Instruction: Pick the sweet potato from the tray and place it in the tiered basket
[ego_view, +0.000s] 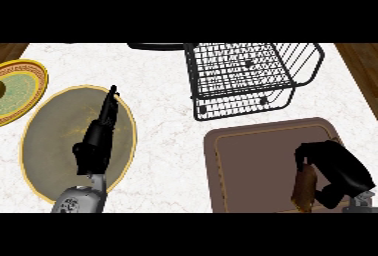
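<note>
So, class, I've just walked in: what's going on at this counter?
The robot's right hand is curled round the sweet potato at the right side of the brown tray. The wire tiered basket stands beyond the tray, and the potato is not yet in it. The left hand rests open over a large plate.

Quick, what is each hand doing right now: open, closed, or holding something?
Left hand: open, fingers straight, showing over the large plate.
Right hand: curled round the sweet potato, at the tray.
</note>
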